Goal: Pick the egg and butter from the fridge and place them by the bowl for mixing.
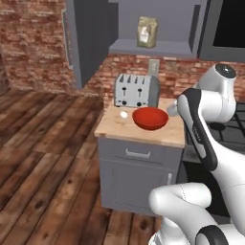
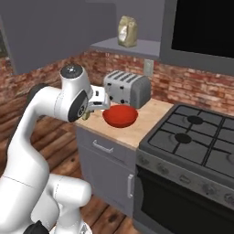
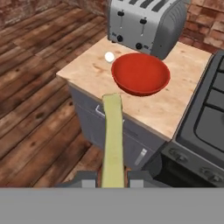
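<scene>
My gripper (image 3: 113, 179) is shut on the butter (image 3: 113, 135), a long pale yellowish-green stick that points away from the hand toward the counter's front edge. In the hand view it hangs above the floor and the cabinet front, short of the red bowl (image 3: 140, 73). That bowl (image 1: 150, 118) (image 2: 119, 115) sits on the wooden counter (image 1: 143, 135) in front of the toaster. The egg (image 3: 109, 56) (image 1: 124, 114), small and white, lies on the counter just left of the bowl. The fridge is out of view.
A silver toaster (image 1: 136, 90) (image 2: 126, 89) stands behind the bowl against the brick wall. A gas stove (image 2: 196, 137) adjoins the counter on the right. A paper bag (image 1: 147, 32) sits on the shelf above. Wooden floor (image 1: 43, 153) lies open to the left.
</scene>
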